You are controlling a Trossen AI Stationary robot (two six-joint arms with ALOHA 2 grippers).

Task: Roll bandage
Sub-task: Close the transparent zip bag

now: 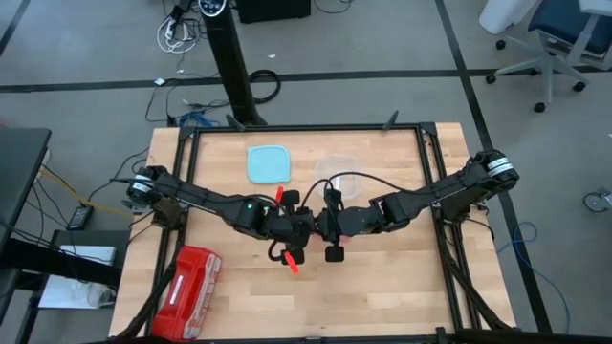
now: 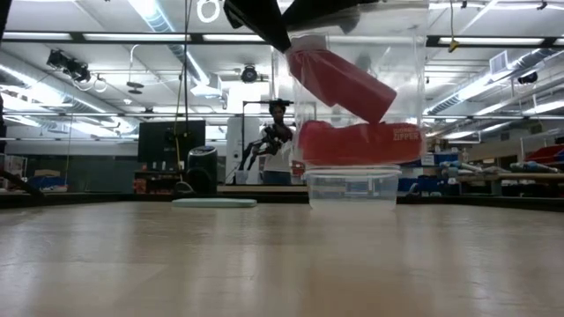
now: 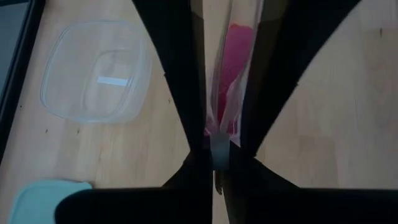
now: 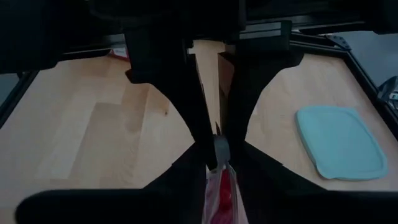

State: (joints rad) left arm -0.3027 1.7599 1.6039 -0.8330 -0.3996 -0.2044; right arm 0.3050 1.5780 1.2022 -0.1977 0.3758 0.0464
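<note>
Closed on clear bag: left gripper [image 3: 221, 134], right gripper [image 4: 214, 149], meeting mid-table, each pinching bag's [image 2: 352, 79] edge. Bandage [image 2: 339, 79] inside bag, raised off table, long axis tilted, below both grippers, nearer the right.

Two dark, slender jointed arms, black cables looping along them, silver-ringed shoulder joints, tapering black jaws.

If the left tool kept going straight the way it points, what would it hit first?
Probably the right tool, facing the left tool across the clear bag both pinch; depth is unclear.
</note>
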